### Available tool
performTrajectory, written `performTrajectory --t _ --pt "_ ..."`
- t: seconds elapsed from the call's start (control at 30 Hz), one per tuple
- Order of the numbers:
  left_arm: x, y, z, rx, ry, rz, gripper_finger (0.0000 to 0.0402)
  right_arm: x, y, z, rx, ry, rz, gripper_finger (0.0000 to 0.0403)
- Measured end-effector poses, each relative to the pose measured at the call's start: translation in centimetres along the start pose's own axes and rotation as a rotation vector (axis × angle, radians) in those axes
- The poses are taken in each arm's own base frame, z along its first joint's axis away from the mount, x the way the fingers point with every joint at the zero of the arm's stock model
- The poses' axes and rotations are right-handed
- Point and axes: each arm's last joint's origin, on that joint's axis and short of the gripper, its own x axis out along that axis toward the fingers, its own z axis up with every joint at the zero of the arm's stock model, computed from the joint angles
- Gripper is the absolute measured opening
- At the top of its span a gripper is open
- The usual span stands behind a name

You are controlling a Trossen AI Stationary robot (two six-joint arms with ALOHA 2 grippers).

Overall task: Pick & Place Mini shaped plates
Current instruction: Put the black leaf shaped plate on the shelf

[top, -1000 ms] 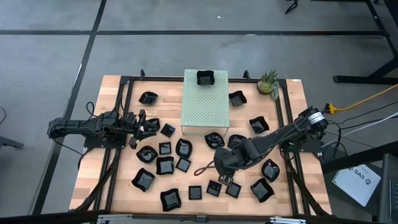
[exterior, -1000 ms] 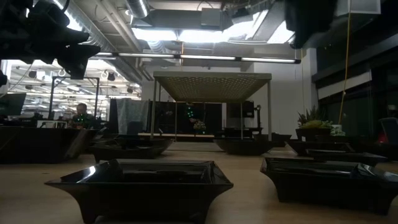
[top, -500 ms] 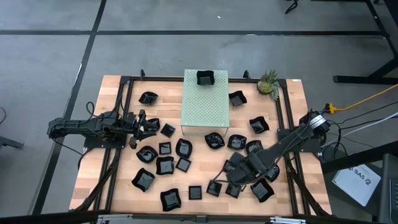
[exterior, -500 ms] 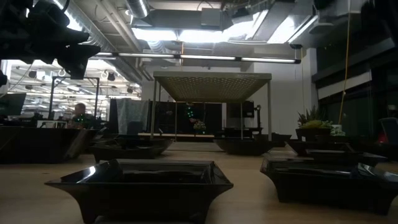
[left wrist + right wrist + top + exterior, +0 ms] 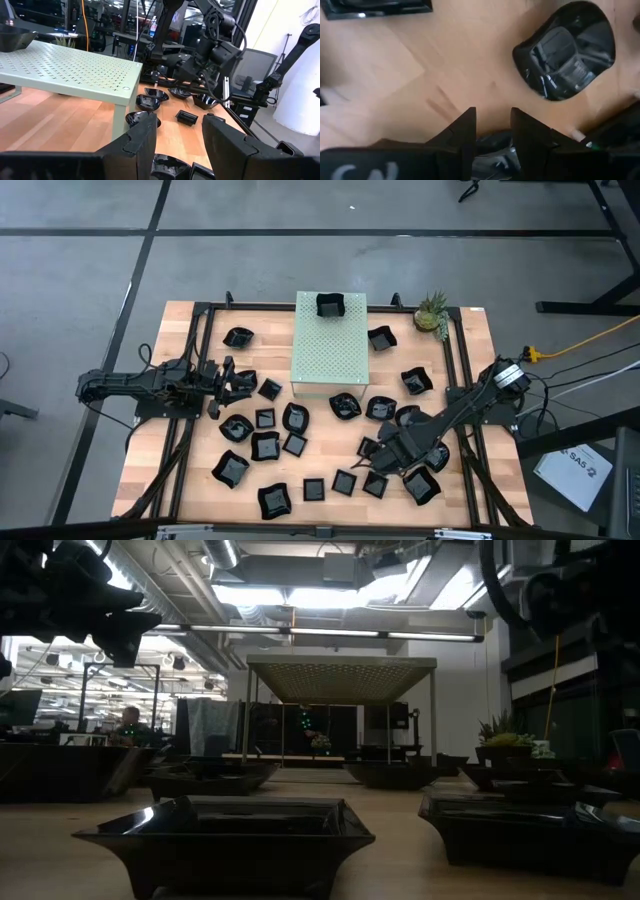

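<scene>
Several mini shaped plates, small glossy black dishes (image 5: 265, 446), lie scattered on the wooden table, and one (image 5: 330, 305) sits on top of the pale green perforated box (image 5: 330, 350). My right gripper (image 5: 376, 470) hangs over the near right cluster of plates, pointing steeply down, its fingers (image 5: 462, 130) open with a narrow gap and a black plate showing between them (image 5: 492, 122). In the right wrist view a rounded plate (image 5: 565, 50) lies just ahead of the fingers. At the table's left, my left gripper (image 5: 240, 380) waits level and open (image 5: 180, 135), empty.
A small pineapple-like plant (image 5: 432, 312) stands at the far right. A black frame rail (image 5: 455, 380) runs along the table's right side. Plates (image 5: 420, 485) crowd around my right gripper. At table height, two plates (image 5: 225, 835) stand close to the near edge.
My right gripper has gone down and toward the table's right edge, over the near right plates, and has tipped from a slant to pointing almost straight down. The gap between its fingers looks the same. No plate has moved.
</scene>
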Motion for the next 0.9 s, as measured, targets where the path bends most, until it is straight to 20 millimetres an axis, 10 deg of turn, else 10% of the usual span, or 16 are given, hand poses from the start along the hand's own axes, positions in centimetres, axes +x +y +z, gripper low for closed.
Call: performTrajectory --t 0.9 --pt "0.0 0.0 0.0 0.000 0.000 0.000 0.0152 4.3 -0.3 -1.1 -0.127 -0.143 -0.083 0.0122"
